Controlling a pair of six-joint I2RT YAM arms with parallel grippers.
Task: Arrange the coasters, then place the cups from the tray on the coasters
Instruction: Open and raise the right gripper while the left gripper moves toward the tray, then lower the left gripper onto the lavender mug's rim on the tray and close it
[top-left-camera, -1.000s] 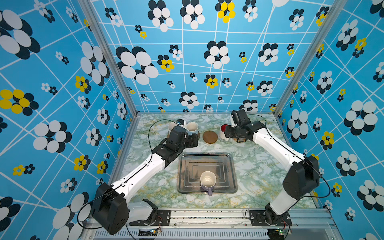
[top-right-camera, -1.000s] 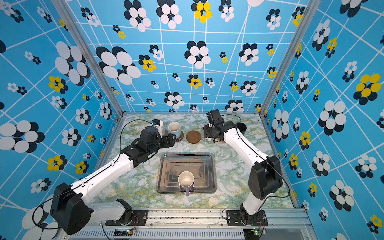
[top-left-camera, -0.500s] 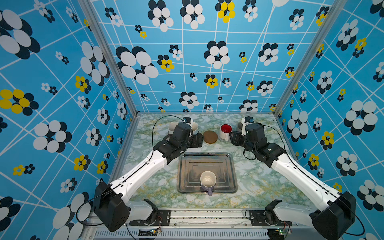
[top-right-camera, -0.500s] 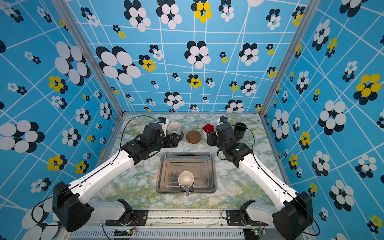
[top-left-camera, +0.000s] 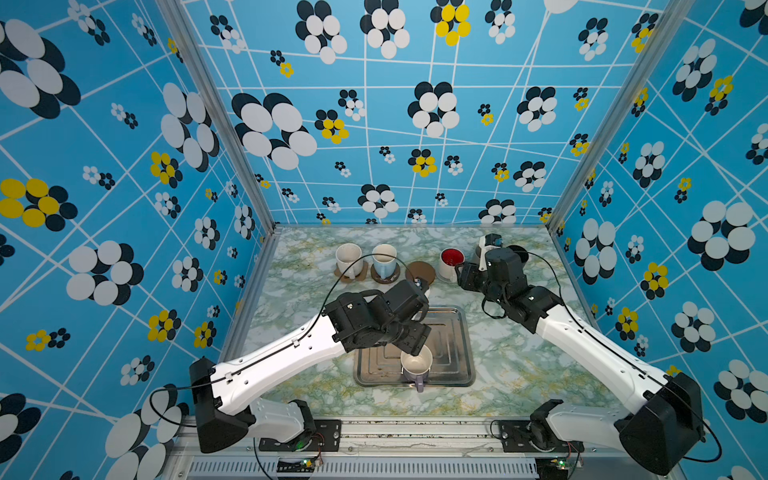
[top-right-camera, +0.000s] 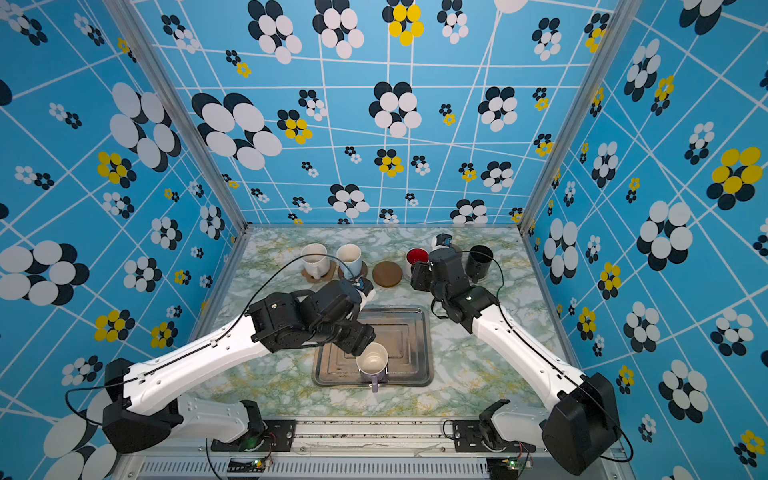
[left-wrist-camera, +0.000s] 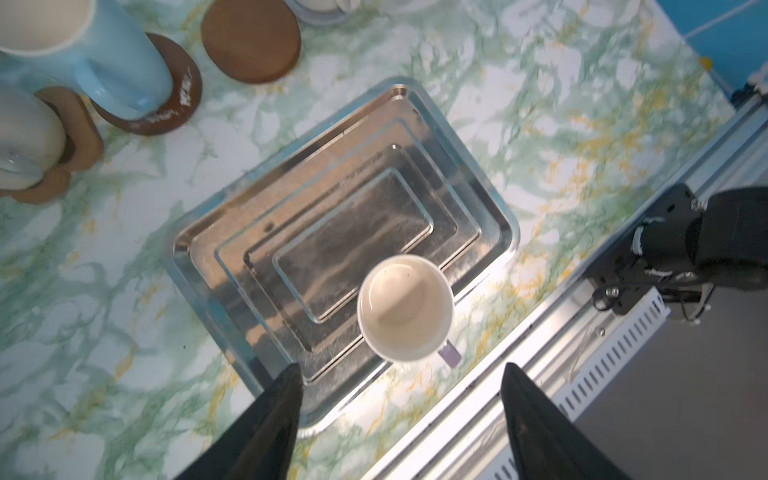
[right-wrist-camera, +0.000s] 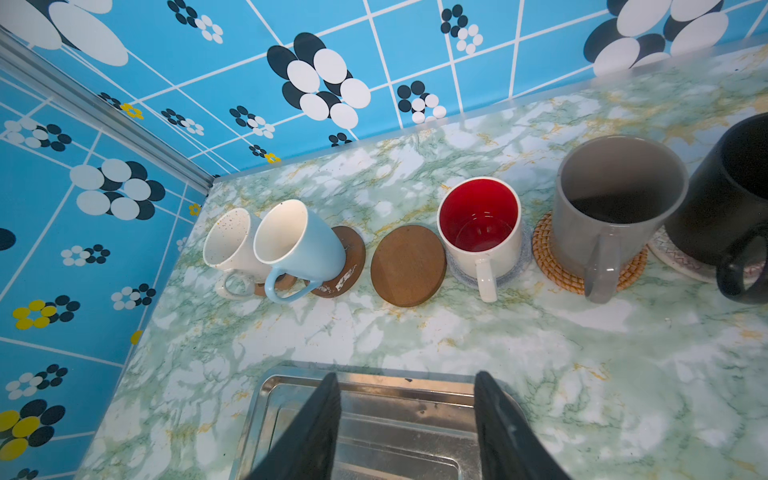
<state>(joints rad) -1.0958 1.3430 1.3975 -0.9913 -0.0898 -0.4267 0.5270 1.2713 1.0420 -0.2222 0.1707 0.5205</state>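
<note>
A lilac cup (left-wrist-camera: 405, 307) stands alone at the front of the silver tray (left-wrist-camera: 199, 249). My left gripper (left-wrist-camera: 401, 374) hangs open and empty just short of that cup. At the back, the cream cup (right-wrist-camera: 228, 245), light blue cup (right-wrist-camera: 299, 245), red-inside cup (right-wrist-camera: 482, 232), grey cup (right-wrist-camera: 615, 203) and black cup (right-wrist-camera: 731, 195) each stand on coasters. One round brown coaster (right-wrist-camera: 408, 266) lies bare between the blue and red-inside cups. My right gripper (right-wrist-camera: 407, 382) is open and empty above the tray's back rim.
The patterned blue back wall (top-left-camera: 395, 145) rises close behind the row of cups. Blue side walls (top-left-camera: 124, 208) flank the marble tabletop (top-left-camera: 519, 374). A metal rail (top-left-camera: 415, 428) with the arm bases runs along the front.
My left arm has swung from the back row to above the tray, near the lilac cup, its jaws narrowing a little. My right arm has risen a little, still near the grey cup.
</note>
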